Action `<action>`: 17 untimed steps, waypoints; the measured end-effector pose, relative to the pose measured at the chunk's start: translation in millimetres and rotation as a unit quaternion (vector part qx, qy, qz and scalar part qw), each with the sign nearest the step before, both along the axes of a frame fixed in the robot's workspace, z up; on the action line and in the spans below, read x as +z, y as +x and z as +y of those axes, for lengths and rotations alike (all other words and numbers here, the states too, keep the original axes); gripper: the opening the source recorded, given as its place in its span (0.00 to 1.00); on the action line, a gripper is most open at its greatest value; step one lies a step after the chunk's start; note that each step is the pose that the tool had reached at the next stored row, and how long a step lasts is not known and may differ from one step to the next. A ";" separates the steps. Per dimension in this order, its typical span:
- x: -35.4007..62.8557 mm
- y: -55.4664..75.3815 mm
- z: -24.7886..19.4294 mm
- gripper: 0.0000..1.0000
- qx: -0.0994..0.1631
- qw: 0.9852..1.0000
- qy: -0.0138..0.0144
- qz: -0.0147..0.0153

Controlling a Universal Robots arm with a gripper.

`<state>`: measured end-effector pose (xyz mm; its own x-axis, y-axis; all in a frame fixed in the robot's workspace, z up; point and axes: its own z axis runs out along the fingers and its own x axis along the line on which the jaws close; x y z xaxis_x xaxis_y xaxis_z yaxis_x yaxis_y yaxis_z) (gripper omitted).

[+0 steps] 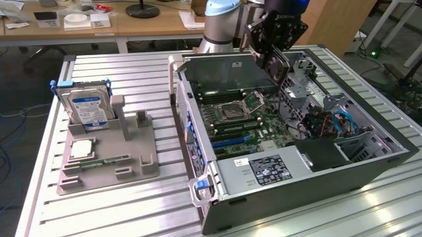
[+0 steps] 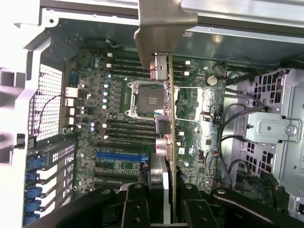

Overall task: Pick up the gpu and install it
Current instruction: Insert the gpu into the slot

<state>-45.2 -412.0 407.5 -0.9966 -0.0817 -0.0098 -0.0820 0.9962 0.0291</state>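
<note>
The gpu (image 1: 281, 70) was clamped by the gripper (image 1: 275, 60), held edge-down above the open case (image 1: 277, 210), clear of its walls, wrist pointed downward.

The computer case (image 1: 197, 163) lies with its open side up, so the way down to the motherboard (image 1: 254, 116) is free from above. The CPU socket (image 1: 234, 112) and memory slots (image 1: 232, 129) sit low on the board, and the blue expansion slot (image 2: 121, 156) has nothing standing in it. The power supply (image 1: 264, 169) fills the near end. The drive cage (image 1: 310, 94) and a cable bundle (image 1: 329, 126) crowd the exterior view's right. The gpu (image 2: 167, 118), clamped edge-on in the gripper (image 2: 164, 209), hangs above the board, apart from it. On the exterior view's left, the grey fixture (image 1: 132, 143) with its upright hard drive (image 1: 89, 106) stands well apart from the case, with bare slatted table (image 1: 132, 207) between them.
</note>
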 end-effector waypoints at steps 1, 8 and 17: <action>0.0 0.0 -0.1 0.29 0.004 1.000 0.000 0.000; 0.0 0.0 -0.4 0.29 0.035 0.999 0.000 0.000; 0.0 0.0 -0.6 0.29 0.071 0.997 0.000 0.000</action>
<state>-45.3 -412.7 407.5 -0.9748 -0.2230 -0.0098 -0.2232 0.9743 0.0291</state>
